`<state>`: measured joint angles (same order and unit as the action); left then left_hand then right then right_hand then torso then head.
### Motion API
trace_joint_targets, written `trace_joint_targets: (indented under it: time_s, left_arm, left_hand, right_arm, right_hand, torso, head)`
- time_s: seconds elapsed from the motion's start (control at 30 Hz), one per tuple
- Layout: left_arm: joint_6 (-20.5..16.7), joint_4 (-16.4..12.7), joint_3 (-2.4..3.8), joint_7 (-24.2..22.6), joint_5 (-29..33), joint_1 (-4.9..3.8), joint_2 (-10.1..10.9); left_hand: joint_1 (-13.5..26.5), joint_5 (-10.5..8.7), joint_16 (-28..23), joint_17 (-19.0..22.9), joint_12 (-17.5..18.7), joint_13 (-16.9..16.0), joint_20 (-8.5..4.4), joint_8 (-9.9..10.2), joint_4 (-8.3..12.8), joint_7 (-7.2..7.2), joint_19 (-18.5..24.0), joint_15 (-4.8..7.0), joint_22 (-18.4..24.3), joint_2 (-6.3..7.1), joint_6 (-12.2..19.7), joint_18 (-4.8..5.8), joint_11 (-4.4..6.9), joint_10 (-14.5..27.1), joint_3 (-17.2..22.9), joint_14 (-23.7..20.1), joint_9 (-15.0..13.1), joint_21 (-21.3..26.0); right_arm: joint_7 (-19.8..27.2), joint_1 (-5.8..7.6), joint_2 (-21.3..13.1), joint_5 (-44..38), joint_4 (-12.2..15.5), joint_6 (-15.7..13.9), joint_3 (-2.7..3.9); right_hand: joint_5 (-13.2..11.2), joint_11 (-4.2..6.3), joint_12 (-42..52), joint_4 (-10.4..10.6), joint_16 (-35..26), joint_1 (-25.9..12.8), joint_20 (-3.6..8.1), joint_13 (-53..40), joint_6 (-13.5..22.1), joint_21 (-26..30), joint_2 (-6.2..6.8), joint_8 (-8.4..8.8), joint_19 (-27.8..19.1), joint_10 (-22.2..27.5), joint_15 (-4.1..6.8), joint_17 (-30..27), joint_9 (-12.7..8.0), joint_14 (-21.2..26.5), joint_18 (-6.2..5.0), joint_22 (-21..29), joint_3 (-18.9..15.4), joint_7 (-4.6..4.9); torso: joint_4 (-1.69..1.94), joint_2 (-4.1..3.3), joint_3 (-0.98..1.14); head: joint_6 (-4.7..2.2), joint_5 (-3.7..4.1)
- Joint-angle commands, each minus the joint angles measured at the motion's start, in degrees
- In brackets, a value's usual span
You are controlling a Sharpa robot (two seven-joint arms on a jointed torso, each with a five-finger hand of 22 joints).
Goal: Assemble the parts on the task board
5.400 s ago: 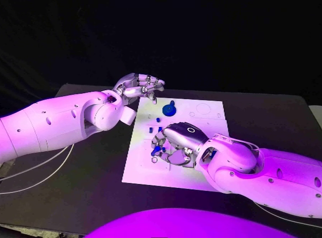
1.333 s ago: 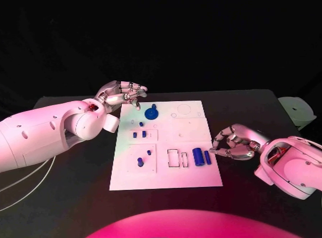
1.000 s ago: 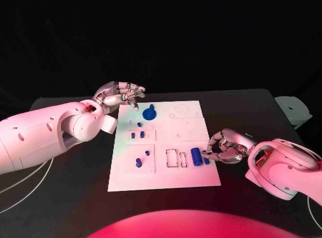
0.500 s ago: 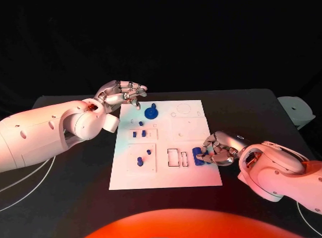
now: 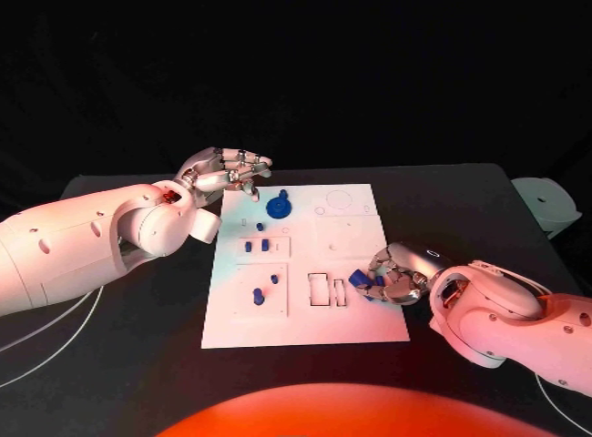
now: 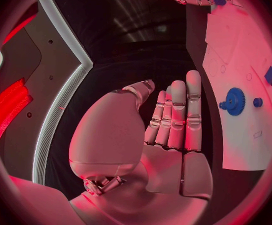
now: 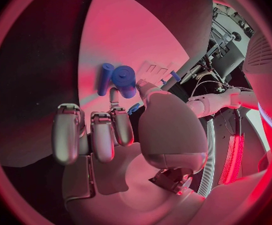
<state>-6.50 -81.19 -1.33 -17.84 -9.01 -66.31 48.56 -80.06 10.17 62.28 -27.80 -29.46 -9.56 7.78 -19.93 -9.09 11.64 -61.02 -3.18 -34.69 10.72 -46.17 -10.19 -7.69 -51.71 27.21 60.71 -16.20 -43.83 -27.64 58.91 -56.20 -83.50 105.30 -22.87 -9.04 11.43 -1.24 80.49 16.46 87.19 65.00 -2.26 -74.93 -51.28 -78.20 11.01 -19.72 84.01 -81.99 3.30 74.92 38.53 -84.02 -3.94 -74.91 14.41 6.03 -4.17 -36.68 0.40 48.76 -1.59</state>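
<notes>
Right robot hand (image 5: pixel 391 275) at task board's (image 5: pixel 325 320) right edge, fingers closing on thick blue cylinder (image 7: pixel 125 80); grip not confirmed. Thinner cylinder (image 7: pixel 105 78) just beside. Left robot hand (image 5: pixel 228 172) curled, empty, near blue gear (image 5: pixel 279 208)

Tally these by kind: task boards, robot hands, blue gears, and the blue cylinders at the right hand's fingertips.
Task board: 1
Hands: 2 (left hand, right hand)
Blue gear: 1
Blue cylinders: 2 (thick cylinder, thin cylinder)
Total: 6
</notes>
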Motion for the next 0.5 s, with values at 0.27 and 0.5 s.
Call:
trace_joint_targets:
  time_s: [0.27, 0.5]
  left_arm:
    - [1.28, -0.25, 0.04, -0.35, 0.4, -0.02, 0.06]
    - [1.3, -0.31, 0.04, -0.32, 0.4, -0.02, 0.18]
  left_hand:
    - [-0.13, 0.16, 0.09, 0.06, -0.39, -0.08, 0.26, -0.2, -0.13, 0.06, -0.19, 0.0, 0.1, -0.03, 0.26, -0.36, 0.02, 0.35, 0.14, -0.57, -0.1, 0.27]
    - [-0.13, 0.16, 0.09, 0.06, -0.39, -0.08, 0.26, -0.2, -0.13, 0.06, -0.19, 0.0, 0.1, -0.03, 0.26, -0.36, 0.02, 0.35, 0.14, -0.57, -0.1, 0.27]
  right_arm:
    - [-2.51, -1.35, 1.92, -4.29, -1.05, 3.59, -0.05]
    - [-2.89, -1.71, 2.22, -4.76, -1.05, 0.33, -0.05]
  right_hand:
    - [-0.41, -0.16, -0.36, 0.06, 0.43, -0.38, -0.58, -3.02, -0.05, -0.5, 0.45, 0.38, 2.98, 0.43, -0.49, 9.44, 0.13, -4.86, 1.22, -6.15, -0.99, -0.05]
    - [0.45, 0.13, -0.12, -0.18, 0.49, 1.1, -0.49, -3.49, -1.32, -0.91, -0.75, -0.12, 3.08, 0.11, -0.29, 9.58, 0.52, -4.87, 1.3, -6.54, -1.3, -0.4]
  torso:
    - [-0.09, -0.05, -0.03]
    - [-0.08, -0.08, -0.03]
  head:
    - [0.1, -0.26]
    - [0.02, -0.31]
